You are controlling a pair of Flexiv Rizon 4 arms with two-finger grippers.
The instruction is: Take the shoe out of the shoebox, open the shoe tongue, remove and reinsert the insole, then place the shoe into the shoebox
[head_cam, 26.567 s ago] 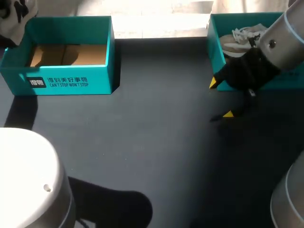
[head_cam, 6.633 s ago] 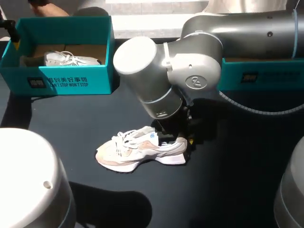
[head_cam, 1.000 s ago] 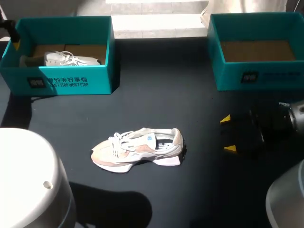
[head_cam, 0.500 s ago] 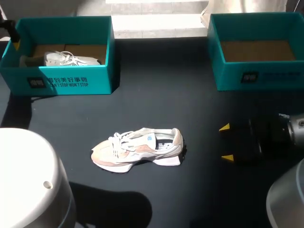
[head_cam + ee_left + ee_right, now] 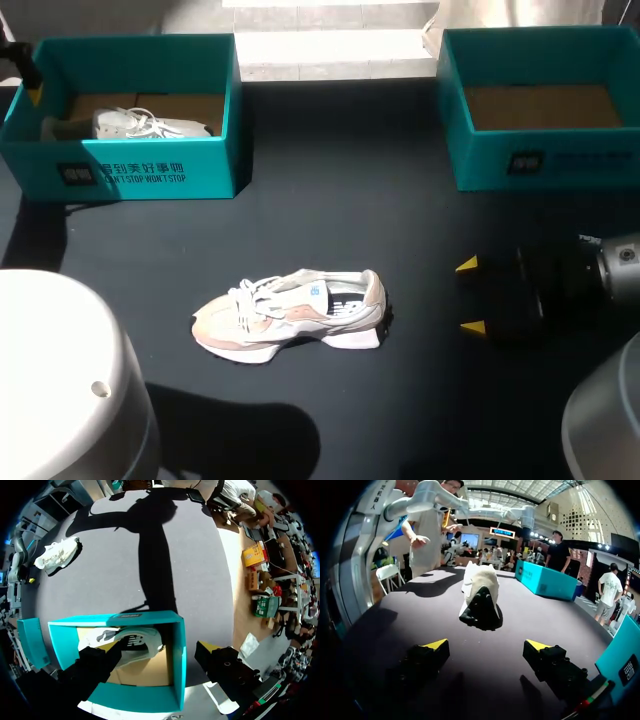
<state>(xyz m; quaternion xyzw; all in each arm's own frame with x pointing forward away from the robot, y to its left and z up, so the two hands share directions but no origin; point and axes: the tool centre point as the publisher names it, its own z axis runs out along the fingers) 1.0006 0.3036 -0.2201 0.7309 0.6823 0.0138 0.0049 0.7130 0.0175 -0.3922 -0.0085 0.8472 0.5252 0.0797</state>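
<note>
Since the shoe (image 5: 290, 315) looks light, soft in the upper and stiffer at the heel, the heel collar seems the best place to hold it. In the head view it stands on its sole mid-desk (image 5: 400, 200), toe left. The right hand (image 5: 467, 296) lies low and level to the right of its heel, fingers spread. From the left wrist, the left hand (image 5: 160, 650) hangs spread and empty above the left shoebox (image 5: 177, 660), which holds a second shoe (image 5: 132, 640). From the right wrist, the heel faces the open fingers, apart from them.
</note>
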